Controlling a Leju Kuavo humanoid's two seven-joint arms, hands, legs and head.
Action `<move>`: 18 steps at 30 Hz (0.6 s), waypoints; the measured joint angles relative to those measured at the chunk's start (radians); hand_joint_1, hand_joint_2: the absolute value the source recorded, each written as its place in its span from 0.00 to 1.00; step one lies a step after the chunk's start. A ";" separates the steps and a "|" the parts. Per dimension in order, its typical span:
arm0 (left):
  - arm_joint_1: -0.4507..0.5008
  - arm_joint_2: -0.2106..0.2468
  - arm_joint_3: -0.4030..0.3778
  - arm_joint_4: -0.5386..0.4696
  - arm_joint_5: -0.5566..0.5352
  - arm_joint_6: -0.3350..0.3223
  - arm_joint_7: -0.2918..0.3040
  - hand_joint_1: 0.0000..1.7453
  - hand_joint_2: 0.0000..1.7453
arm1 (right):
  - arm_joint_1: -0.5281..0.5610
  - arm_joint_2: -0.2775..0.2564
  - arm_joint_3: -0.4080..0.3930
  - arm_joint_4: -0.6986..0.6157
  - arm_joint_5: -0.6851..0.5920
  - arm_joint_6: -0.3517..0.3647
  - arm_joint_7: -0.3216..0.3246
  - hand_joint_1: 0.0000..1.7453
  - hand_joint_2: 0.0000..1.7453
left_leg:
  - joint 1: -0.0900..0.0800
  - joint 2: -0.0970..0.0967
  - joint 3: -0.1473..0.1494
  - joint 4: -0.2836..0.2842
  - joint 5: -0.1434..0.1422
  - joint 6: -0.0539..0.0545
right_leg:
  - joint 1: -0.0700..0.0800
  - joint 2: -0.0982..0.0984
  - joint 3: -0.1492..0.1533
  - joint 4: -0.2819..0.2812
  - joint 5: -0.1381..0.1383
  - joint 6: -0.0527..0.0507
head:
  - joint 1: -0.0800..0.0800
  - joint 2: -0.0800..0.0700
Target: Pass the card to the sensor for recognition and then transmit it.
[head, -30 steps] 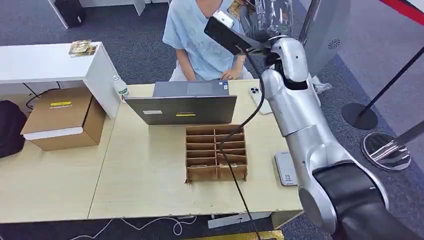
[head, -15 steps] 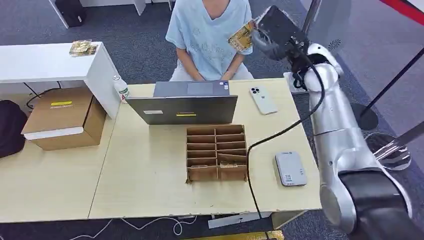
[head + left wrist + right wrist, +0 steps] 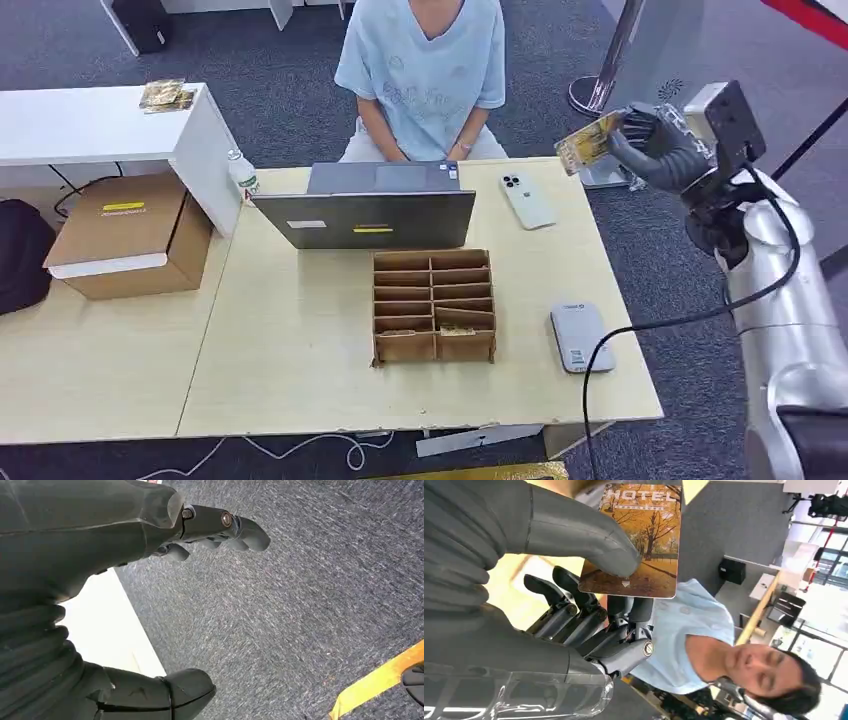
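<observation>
My right hand (image 3: 655, 145) is raised off the table's far right corner and pinches a hotel card (image 3: 590, 142) with an autumn-tree picture. Up close, the thumb presses the card (image 3: 638, 540) against the fingers of my right hand (image 3: 589, 620). The grey card sensor (image 3: 580, 337) lies flat on the table near the right front edge, well below and nearer than the card. My left hand (image 3: 150, 535) hangs over grey carpet with its fingers apart and nothing in it.
A person in a light blue shirt (image 3: 425, 70) sits behind the table at a laptop (image 3: 365, 210). A white phone (image 3: 526, 200) lies beside the laptop. A cardboard divider box (image 3: 432, 305) stands mid-table. A stanchion base (image 3: 592, 95) stands on the carpet at right.
My right arm has swung right and down, carrying the card from in front of the person's chest to beyond the table's right edge. The sensor, visible before, is still in view.
</observation>
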 joint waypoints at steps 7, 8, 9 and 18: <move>0.001 0.000 0.011 0.000 0.000 0.004 0.006 0.00 1.00 | 0.187 -0.096 -0.005 -0.064 -0.125 -0.013 -0.028 1.00 1.00 | 0.000 0.000 0.000 0.000 -0.001 0.000 | 0.000 0.000 0.000 0.000 0.000 0.000 | 0.000 0.000; 0.000 0.000 0.013 0.000 0.000 0.004 0.006 0.00 1.00 | 0.216 -0.104 -0.008 -0.074 -0.141 -0.009 -0.027 1.00 1.00 | 0.000 0.000 0.000 0.000 -0.001 0.000 | 0.000 0.000 0.000 0.000 0.000 0.000 | 0.000 0.000; 0.001 0.000 0.013 0.000 0.000 0.005 0.006 0.00 1.00 | 0.245 -0.112 -0.012 -0.087 -0.157 -0.001 -0.027 1.00 1.00 | 0.000 0.000 0.000 0.000 -0.001 0.001 | 0.000 0.000 0.000 0.000 -0.001 0.000 | 0.000 0.000; -0.002 0.000 0.016 0.000 0.000 0.003 0.007 0.00 1.00 | 0.350 -0.156 -0.021 -0.157 -0.188 0.040 0.061 1.00 1.00 | 0.000 0.000 0.000 0.000 -0.001 0.001 | 0.000 0.000 0.000 0.000 -0.001 0.000 | 0.000 0.000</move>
